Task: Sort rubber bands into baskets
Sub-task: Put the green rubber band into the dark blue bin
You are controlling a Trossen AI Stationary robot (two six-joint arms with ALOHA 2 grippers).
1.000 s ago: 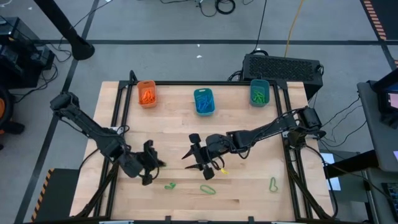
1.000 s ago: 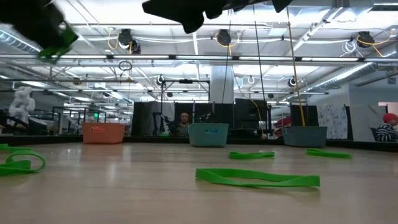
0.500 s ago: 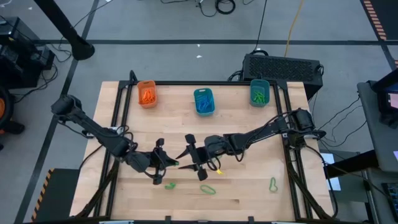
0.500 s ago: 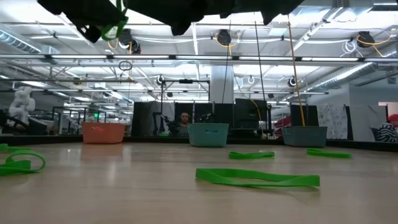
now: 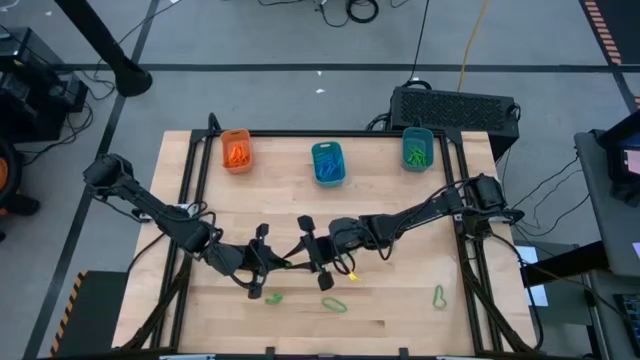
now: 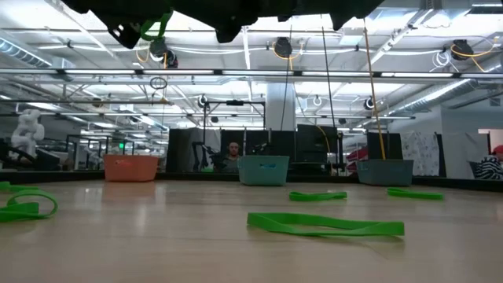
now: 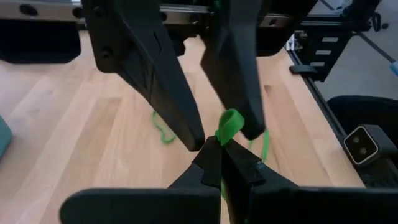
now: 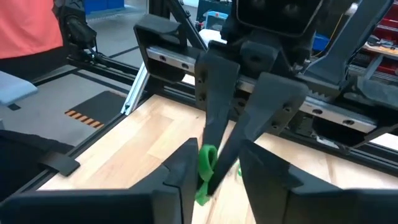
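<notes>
My left gripper [image 5: 272, 262] is shut on a green rubber band [image 7: 229, 124] above the table's near middle. The band also shows in the right wrist view [image 8: 205, 165] and the low view [image 6: 155, 27]. My right gripper [image 5: 308, 255] faces it, open, with one finger on either side of the band [image 8: 217, 152]. I cannot tell whether these fingers touch the band. Far off stand the orange basket [image 5: 236, 150] and two teal baskets [image 5: 328, 162] [image 5: 417, 148], each holding bands. Four green bands [image 5: 272, 297] [image 5: 334, 304] [image 5: 439, 296] lie flat on the table. My left gripper pinches the green band between its two fingertips [image 7: 214, 155], coming about level from the table's left. A short loop of the band [image 7: 230, 119] sticks out past the tips. The band is lifted clear of the table.
A small yellow bit sits on my right arm's wrist. A big black box [image 5: 455, 105] stands behind the table's far right corner. Black frame rails [image 5: 192, 180] run along the table's sides.
My left gripper has gone toward the table's right edge and up with the green band, right up to my right gripper. My right gripper has shifted a little toward the left, so its open fingers now stand around the band.
</notes>
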